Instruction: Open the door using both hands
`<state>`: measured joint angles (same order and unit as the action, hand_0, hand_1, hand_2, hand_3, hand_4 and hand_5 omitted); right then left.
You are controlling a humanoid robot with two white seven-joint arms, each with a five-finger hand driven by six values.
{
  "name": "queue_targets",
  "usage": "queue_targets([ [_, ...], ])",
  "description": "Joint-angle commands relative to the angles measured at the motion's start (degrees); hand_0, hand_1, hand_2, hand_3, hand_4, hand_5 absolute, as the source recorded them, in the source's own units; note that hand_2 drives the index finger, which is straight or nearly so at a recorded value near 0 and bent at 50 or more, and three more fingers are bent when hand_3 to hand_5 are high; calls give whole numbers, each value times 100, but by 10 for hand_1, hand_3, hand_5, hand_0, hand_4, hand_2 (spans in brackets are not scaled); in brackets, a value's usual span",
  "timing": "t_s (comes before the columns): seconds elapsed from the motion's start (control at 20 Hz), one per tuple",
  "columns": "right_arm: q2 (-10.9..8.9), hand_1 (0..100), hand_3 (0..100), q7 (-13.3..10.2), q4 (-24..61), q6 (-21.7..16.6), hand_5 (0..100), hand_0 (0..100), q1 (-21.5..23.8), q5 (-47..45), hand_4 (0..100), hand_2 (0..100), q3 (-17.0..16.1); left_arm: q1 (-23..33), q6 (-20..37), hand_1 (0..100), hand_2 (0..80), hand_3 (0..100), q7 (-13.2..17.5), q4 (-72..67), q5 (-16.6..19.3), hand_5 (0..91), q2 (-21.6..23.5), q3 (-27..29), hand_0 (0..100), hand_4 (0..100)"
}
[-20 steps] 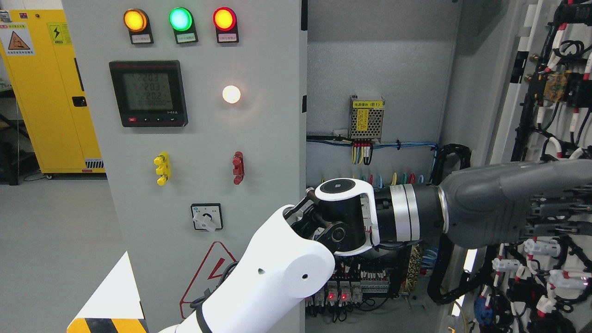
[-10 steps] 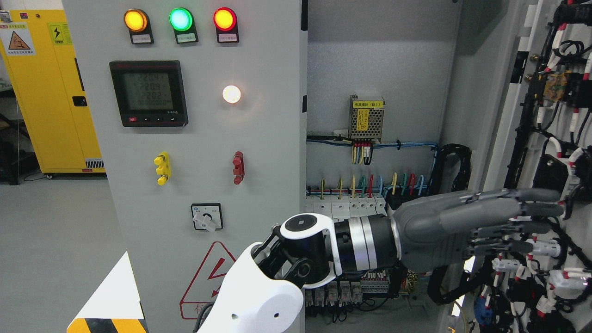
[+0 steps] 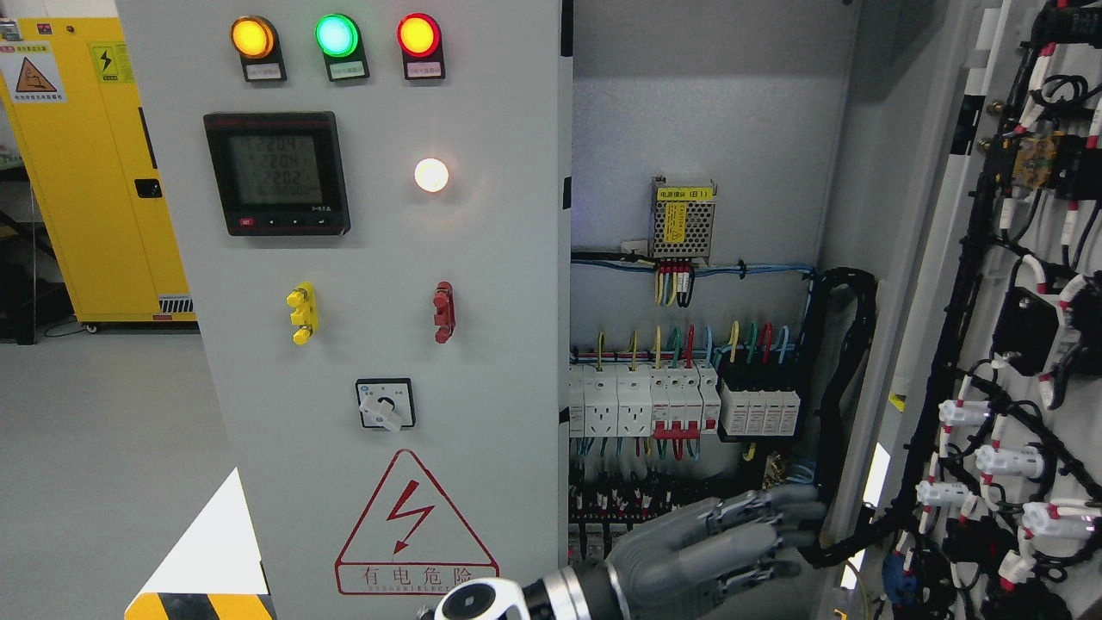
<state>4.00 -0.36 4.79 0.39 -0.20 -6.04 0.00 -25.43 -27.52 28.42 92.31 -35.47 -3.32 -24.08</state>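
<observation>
The electrical cabinet's right door (image 3: 1016, 284) stands swung open at the picture's right, its inner face covered with black cables and white connectors. The left door panel (image 3: 370, 258) is flush, carrying four lamps, a meter and a rotary switch. My left hand (image 3: 732, 542), grey with extended relaxed fingers, sits low at the bottom centre in front of the cabinet interior, holding nothing and clear of the right door. Its white wrist (image 3: 482, 603) shows at the bottom edge. No right arm is visible.
Inside the cabinet are a power supply (image 3: 683, 221), a row of breakers (image 3: 680, 400) and a black cable conduit (image 3: 848, 413). A yellow cabinet (image 3: 86, 172) stands at the far left on the grey floor. A hazard-striped corner (image 3: 207, 585) shows at the bottom left.
My left arm has dropped and pulled back from near the open right door at mid-height to the bottom centre, uncovering the breakers. The right door has not visibly moved.
</observation>
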Motion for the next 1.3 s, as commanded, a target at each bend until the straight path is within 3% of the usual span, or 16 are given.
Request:
queue_targets([
  [0.0, -5, 500, 0, 1, -4, -4, 0, 0, -165, -2, 0, 40, 167, 2267, 430, 556, 0, 0, -169, 578, 689, 0, 560, 642, 120, 0],
  [0.2, -5, 500, 0, 1, -4, -4, 0, 0, -165, -2, 0, 40, 167, 3253, 616, 556, 0, 0, -310, 420, 726, 0, 806, 1255, 120, 0],
  [0.4, -5, 500, 0, 1, -5, -4, 0, 0, -165, -2, 0, 40, 167, 3702, 870, 556, 0, 0, -319, -413, 795, 0, 1272, 1494, 120, 0],
  [0.55, 4, 500, 0, 1, 4, -4, 0, 0, -165, -2, 0, 40, 167, 4054, 1476, 556, 0, 0, -319, -1248, 1321, 0, 1308, 1503, 120, 0],
  [0.7, -5, 500, 0, 1, 4, -4, 0, 0, -165, 6, 0, 40, 167, 4090, 1994, 556, 0, 0, -337, -2476, 1543, 0, 1238, 1687, 120, 0],
  [0.9, 4, 500, 0, 1, -4, -4, 0, 0, -165, -2, 0, 40, 167, 4020, 2400, 556, 0, 0, -784, -4252, 1631, 0, 1141, 1749, 120, 0],
  [1.1, 4, 500, 0, 1, 4, -4, 0, 0, -165, -2, 0, 40, 167, 3748, 3093, 556, 0, 0, -776, -6141, 1622, 0, 860, 1723, 120, 0],
  [1.25, 4, 500, 0, 1, 4, -4, 0, 0, -165, 6, 0, 40, 167, 3458, 3147, 556, 0, 0, -776, -7330, 1622, 0, 685, 1732, 120, 0],
])
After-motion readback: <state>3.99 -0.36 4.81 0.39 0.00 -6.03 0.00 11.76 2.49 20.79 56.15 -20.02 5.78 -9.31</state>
